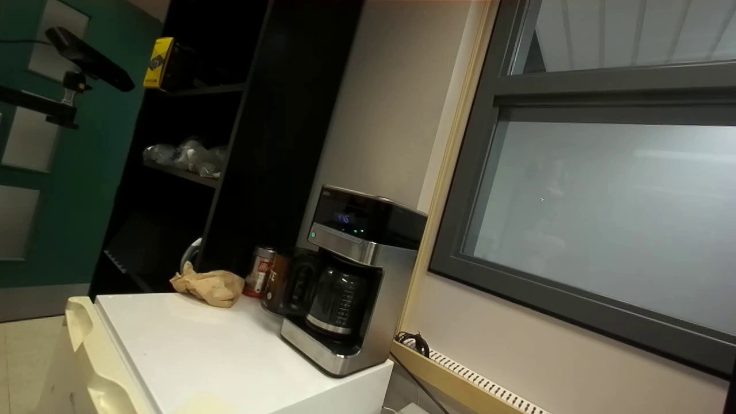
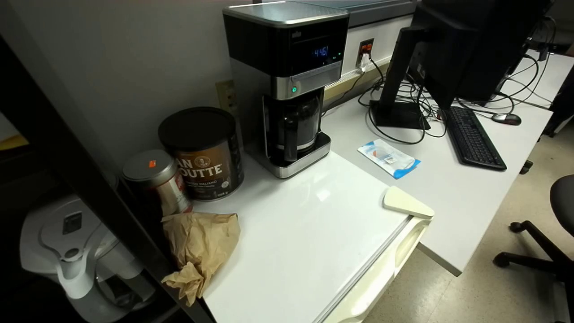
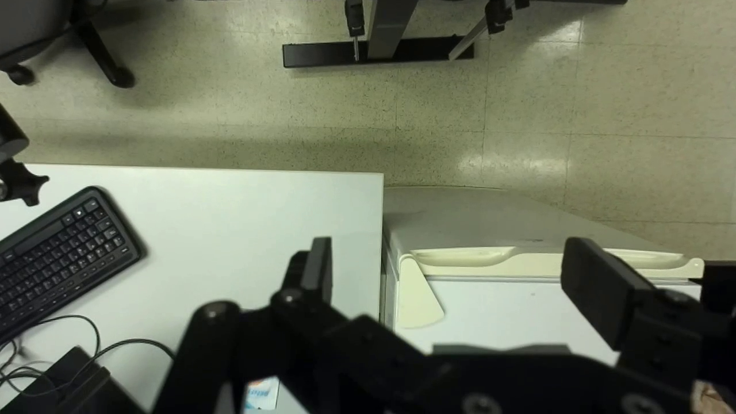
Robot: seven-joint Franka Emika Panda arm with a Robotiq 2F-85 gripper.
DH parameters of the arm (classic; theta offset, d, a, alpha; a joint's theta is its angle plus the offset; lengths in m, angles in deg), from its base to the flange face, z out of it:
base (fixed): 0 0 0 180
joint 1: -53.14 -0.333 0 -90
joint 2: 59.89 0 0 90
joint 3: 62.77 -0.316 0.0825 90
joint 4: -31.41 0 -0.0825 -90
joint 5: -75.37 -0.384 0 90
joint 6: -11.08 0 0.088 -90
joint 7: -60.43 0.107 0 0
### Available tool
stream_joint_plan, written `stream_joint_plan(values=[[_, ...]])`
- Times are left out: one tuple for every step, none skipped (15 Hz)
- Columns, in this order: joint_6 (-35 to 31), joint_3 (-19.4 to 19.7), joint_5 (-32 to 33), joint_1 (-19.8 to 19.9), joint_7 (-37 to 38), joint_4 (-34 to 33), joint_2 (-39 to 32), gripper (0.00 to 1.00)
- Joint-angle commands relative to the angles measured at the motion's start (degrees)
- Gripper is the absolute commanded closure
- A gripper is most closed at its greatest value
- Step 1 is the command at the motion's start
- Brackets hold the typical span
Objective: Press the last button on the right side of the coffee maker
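The coffee maker, black and silver with a boxy black top, stands on a white fridge-like cabinet in both exterior views (image 1: 397, 299) (image 2: 269, 49). Its dark glass carafe (image 1: 336, 296) sits inside. The lit display (image 2: 320, 51) is above a silver strip (image 1: 345, 238) with a round green-lit button (image 2: 294, 89) at its left end. The buttons along the strip are too small to tell apart. My gripper (image 3: 449, 253) shows only in the wrist view. It is wide open and empty, above the cabinet's front edge and the neighbouring desk. The coffee maker is out of the wrist view.
A brown coffee can (image 2: 202, 157), a small tin (image 2: 157, 179) and a crumpled paper bag (image 2: 202, 246) stand left of the coffee maker. A dark shelf (image 1: 276, 115) rises beside them. The desk (image 2: 448, 202) holds a monitor (image 2: 448, 54), a keyboard (image 3: 63, 259) and a packet (image 2: 389, 157).
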Motion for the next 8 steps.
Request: stream_joint_plan(values=[[-3.34, -0.13, -0.16, -0.25, -1.61, 0.51, -1.16, 0.00], [-4.13, -0.18, -0.13, -0.28, -1.90, 0.65, -1.47, 0.00], [-5.06, -0.24, -0.12, -0.36, -2.29, 0.84, -1.87, 0.00], [-5.79, -0.29, -0.12, -0.44, -2.76, 0.93, -2.33, 0.00], [-6.69, -0.34, -0.15, -0.51, -3.13, 1.16, -2.64, 0.00], [-7.72, -0.39, -0.15, -0.58, -3.48, 1.40, -3.04, 0.00], [-8.40, -0.44, -0.36, -0.67, -3.78, 1.43, -3.66, 0.00], [-8.89, -0.47, -0.60, -0.77, -4.13, 1.39, -4.34, 0.00]])
